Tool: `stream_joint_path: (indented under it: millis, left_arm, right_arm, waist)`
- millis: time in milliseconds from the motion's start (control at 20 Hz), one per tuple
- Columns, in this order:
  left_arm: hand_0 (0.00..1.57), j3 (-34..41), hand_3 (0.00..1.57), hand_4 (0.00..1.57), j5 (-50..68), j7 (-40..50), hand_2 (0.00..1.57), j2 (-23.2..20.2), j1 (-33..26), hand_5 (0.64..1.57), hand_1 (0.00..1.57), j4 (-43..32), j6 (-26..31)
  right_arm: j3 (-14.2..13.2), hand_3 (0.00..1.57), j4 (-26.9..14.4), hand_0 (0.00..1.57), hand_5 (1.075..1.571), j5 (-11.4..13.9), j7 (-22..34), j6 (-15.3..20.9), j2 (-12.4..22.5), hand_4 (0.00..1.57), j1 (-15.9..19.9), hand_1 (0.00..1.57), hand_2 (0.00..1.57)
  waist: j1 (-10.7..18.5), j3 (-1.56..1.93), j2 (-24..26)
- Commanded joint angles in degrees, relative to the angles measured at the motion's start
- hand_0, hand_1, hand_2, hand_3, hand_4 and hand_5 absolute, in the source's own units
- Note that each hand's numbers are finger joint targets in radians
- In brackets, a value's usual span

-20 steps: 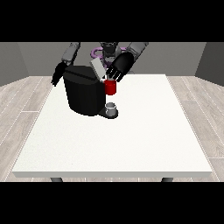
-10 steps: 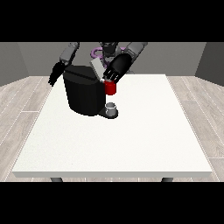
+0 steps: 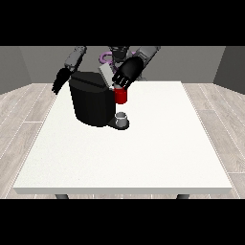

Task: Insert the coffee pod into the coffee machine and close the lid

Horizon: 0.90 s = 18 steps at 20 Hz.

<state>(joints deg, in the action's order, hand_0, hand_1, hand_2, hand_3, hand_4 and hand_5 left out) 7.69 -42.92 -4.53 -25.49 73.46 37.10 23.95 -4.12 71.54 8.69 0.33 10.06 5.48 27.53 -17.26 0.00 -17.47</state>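
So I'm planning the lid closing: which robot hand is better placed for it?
Probably the left, the robot hand at the view's right: it hovers at the raised lid atop the coffee machine. The other robot hand hangs beside the machine.

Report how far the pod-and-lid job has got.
Done: nothing can be confirmed; the pod itself does not plainly show. In hand: the hand at the view's right is at the top of the coffee machine, beside its raised lid and just above a red thing at the machine. The hand at the view's left hangs beside the machine. Left: the lid stands tilted up, not yet closed.
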Motion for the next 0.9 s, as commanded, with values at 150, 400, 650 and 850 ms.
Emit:
stream_joint_path:
  millis: [150, 400, 650, 850]
  left_arm:
    - [1.24, -0.6, 1.2, 0.29, -1.8, -2.7, 1.26, -1.3, 0.8, 1.571, 1.24, 0.9, -3.8]
    - [1.21, -3.7, 1.1, 0.0, -5.7, -2.5, 1.22, -1.5, -0.3, 1.571, 1.21, 0.4, -5.7]
    - [1.17, -3.7, 1.02, 0.0, -6.5, -5.6, 1.17, -2.2, -3.0, 1.571, 1.17, -1.4, -7.4]
    - [1.12, -2.5, 0.98, 0.0, -5.1, -4.8, 1.14, -0.7, -2.3, 1.571, 1.12, -1.4, -6.7]
  right_arm:
    - [-1.3, 0.0, 0.2, 0.0, 1.571, -1.0, 0.0, -0.5, 1.1, 0.0, 2.4, 0.0, 0.0]
    - [0.6, 0.0, 0.9, 0.0, 1.571, 0.1, -0.8, 0.0, -0.5, 0.0, 0.0, 0.0, 0.0]
    - [1.1, 0.0, 3.0, 0.0, 1.571, 0.0, 2.3, -0.5, -0.3, 0.0, -0.6, 0.0, 0.0]
    - [0.1, 0.0, 1.3, 0.0, 1.571, -0.1, 1.0, 1.2, -1.2, 0.0, -0.9, 0.0, 0.0]
  waist:
    - [0.1, 0.02, -2.4]
    - [-1.5, 0.02, -2.3]
    - [-1.8, 0.0, -1.6]
    - [-0.4, 0.01, -1.0]
